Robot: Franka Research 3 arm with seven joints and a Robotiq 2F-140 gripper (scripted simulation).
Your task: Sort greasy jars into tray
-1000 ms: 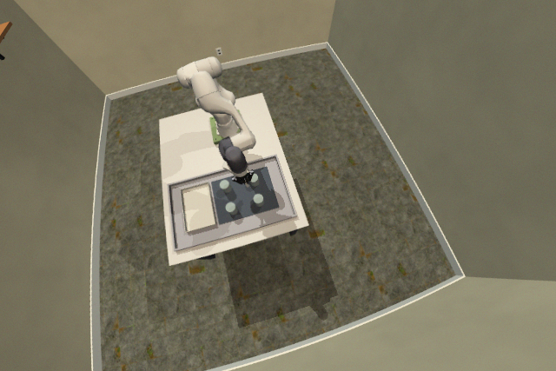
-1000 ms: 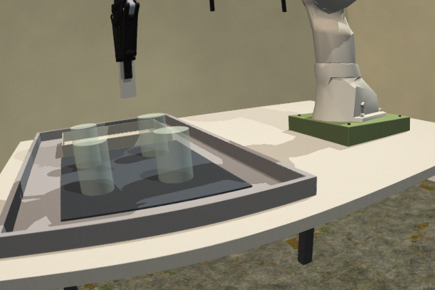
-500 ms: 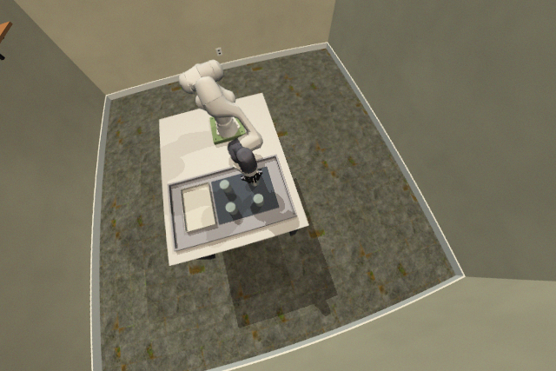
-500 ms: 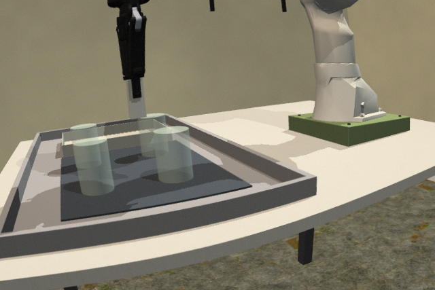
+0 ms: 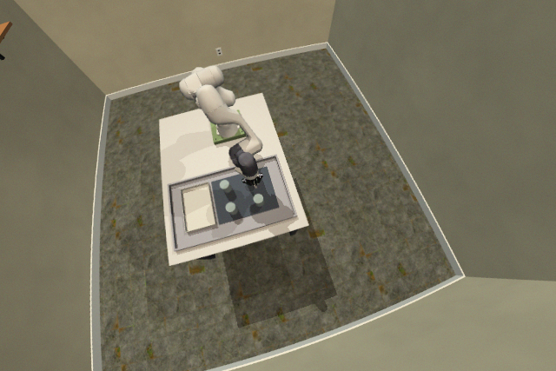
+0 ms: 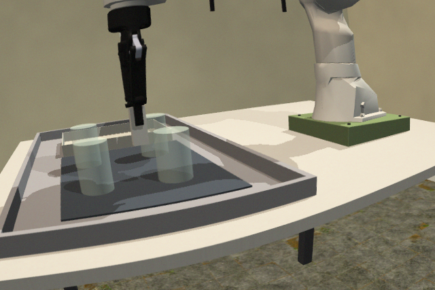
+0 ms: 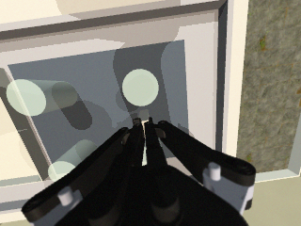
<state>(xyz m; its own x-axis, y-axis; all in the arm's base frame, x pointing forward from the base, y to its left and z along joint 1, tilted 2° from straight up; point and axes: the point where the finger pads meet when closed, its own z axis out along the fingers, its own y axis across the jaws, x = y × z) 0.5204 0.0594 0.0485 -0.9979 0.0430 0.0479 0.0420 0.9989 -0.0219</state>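
Four clear glass jars stand mouth down on the dark drying mat (image 5: 246, 198). In the overhead view I see three of them: one near the tray (image 5: 224, 185), one in front of it (image 5: 230, 207) and one at the right (image 5: 258, 198). My wrist hides the fourth there. That fourth jar (image 6: 172, 153) (image 7: 140, 87) stands on the base side of the mat. My gripper (image 6: 137, 131) (image 7: 145, 116) is shut and empty. Its tips hang low, close beside this jar on the side away from the base, and I cannot tell if they touch. The cream tray (image 5: 197, 207) is empty.
Mat and tray lie inside the rimmed steel table top (image 6: 224, 188). The other two jars in the side view (image 6: 92, 166) (image 6: 84, 145) stand to the left of my fingers, and one (image 6: 154, 132) stands behind them. The robot base (image 6: 347, 127) is on the right.
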